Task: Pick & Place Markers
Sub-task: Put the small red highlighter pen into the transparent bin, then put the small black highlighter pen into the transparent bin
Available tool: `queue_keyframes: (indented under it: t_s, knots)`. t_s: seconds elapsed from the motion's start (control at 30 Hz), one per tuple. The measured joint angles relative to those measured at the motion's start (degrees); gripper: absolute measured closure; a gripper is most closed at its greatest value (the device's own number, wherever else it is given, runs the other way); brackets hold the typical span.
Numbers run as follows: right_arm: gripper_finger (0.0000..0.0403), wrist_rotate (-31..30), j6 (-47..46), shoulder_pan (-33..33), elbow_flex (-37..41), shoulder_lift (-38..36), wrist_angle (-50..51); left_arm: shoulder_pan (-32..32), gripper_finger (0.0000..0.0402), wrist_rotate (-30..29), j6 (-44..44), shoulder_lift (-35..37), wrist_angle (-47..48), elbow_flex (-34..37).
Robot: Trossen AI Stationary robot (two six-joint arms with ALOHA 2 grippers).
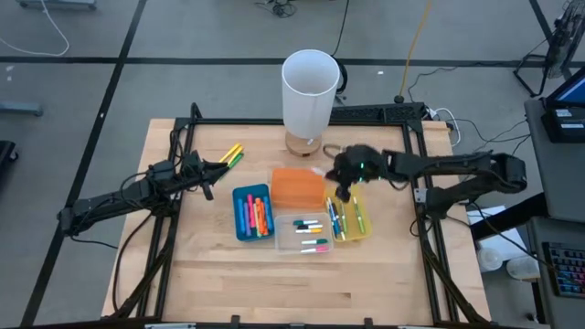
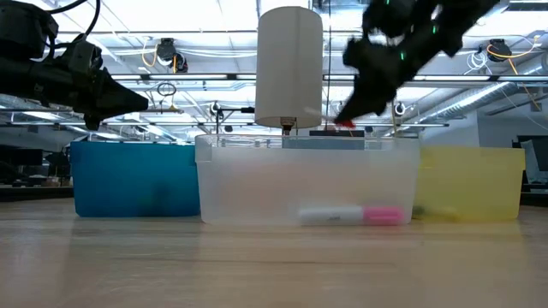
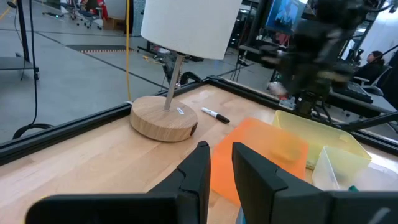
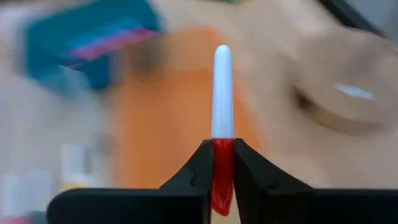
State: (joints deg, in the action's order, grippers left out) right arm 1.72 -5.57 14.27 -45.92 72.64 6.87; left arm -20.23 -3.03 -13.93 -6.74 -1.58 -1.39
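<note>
Right wrist view shows the right gripper [image 4: 222, 163] pinching a white marker [image 4: 222, 99] — red cap between its fingers.

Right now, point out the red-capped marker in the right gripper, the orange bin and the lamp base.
red-capped marker [image 4: 222, 93], right wrist view, white barrel.
orange bin [image 1: 297, 186], high view, its top.
lamp base [image 3: 163, 117], left wrist view, wooden disc.

One white marker with a red cap [image 4: 221, 124] is up in the air, pinched at the cap end. A black-capped one [image 3: 215, 115] lies flat on the wood by the lamp base. Yellow and green ones [image 1: 231, 154] sit loose near the table's back-left. The rest lie in the bins.
</note>
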Motion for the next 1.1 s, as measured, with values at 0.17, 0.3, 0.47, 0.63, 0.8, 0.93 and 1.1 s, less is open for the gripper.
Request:
queue_keyframes:
  t_s: [0.17,0.3,0.47,0.63,0.8,0.93,1.1]
  knots:
    - [0.038,-0.35,-2.16,-13.64,-7.14,4.69,3.22,0.01,0.033,0.0,-0.02,0.01,0.04,0.0]
    - [0.038,-0.33,-0.82,-21.41,-12.37,11.06,9.64,0.02,0.033,0.0,0.0,-0.01,-0.01,0.0]
    - [0.0373,0.03,-0.73,-25.48,-12.99,16.85,11.49,0.0,0.033,-0.02,-0.01,-0.01,-0.02,0.0]
    - [0.0355,-0.06,-2.16,-26.06,-13.02,20.28,10.52,0.0,0.033,0.0,0.0,-0.01,-0.01,0.0]
    - [0.0344,-0.13,-2.31,-26.0,-13.06,20.66,8.24,0.02,0.033,0.0,0.0,-0.01,0.01,0.0]
    - [0.0335,-0.13,-2.36,-26.0,-13.06,19.32,6.63,0.0,0.033,-0.02,-0.01,0.0,0.01,0.01]
    - [0.0319,-0.91,-1.84,-25.83,-13.06,17.14,6.65,0.01,0.033,0.0,0.0,-0.01,0.01,0.02]
